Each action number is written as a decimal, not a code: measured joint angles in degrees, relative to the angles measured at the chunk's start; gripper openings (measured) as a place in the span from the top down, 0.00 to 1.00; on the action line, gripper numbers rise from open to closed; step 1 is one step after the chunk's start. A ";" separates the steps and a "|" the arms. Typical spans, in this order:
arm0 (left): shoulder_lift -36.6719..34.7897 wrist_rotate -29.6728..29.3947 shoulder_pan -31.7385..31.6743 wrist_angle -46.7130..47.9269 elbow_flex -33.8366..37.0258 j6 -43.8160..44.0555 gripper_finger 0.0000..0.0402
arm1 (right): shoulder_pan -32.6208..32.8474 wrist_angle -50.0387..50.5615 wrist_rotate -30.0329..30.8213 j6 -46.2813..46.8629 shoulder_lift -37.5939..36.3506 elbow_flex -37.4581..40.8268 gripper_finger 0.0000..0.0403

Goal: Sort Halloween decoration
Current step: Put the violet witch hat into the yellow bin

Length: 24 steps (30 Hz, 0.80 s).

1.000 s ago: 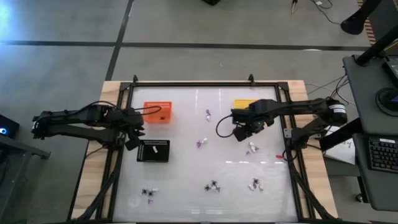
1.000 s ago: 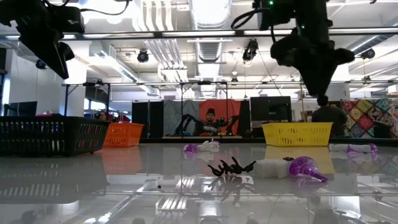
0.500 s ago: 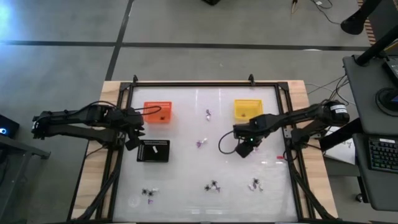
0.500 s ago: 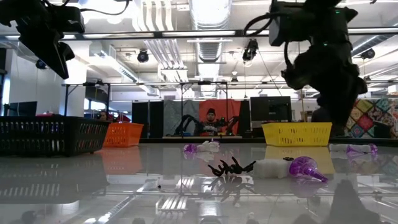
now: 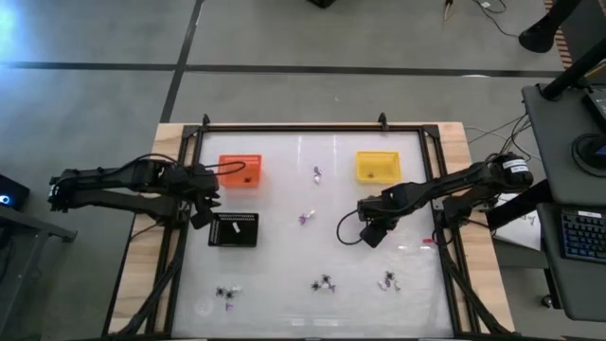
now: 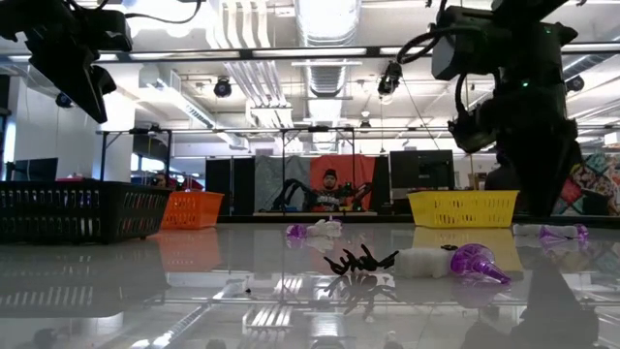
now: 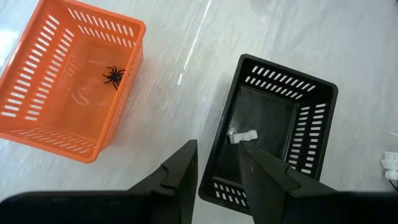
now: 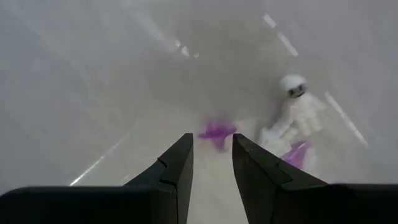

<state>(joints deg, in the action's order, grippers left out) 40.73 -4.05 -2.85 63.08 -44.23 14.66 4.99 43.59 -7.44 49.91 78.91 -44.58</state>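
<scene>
The right hand (image 8: pixel 211 163) is hovering low over the surface (image 5: pixel 284 265), fingers slightly apart and gripping nothing, just beside a purple trinket (image 8: pixel 217 132) and a white skeleton trinket (image 8: pixel 298 112); the left hand (image 7: pixel 217 168) is waiting above the black tray (image 7: pixel 273 143), fingers parted and empty; a black spider (image 7: pixel 113 75) is lying in the orange tray (image 7: pixel 37 118).

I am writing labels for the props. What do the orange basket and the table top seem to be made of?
The orange basket looks like moulded plastic, matte to slightly glossy: thin, even walls with regular slots. The table top seems a smooth, glossy white sheet, perhaps laminate or acrylic; the low view shows it mirroring the trinkets and ceiling lights.
</scene>
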 joint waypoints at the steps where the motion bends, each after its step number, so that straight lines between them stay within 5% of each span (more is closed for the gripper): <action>1: 0.00 0.00 0.02 0.01 0.00 0.00 0.75 | 0.00 -0.01 0.61 0.00 0.00 0.09 0.75; 24: 0.07 0.04 0.00 -0.01 0.00 0.00 0.75 | -0.02 -0.98 0.23 21.00 6.37 -0.02 0.76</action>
<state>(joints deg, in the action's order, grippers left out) 40.80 -4.01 -2.85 63.07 -44.23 14.66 4.98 42.61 -7.21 70.91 85.29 -44.60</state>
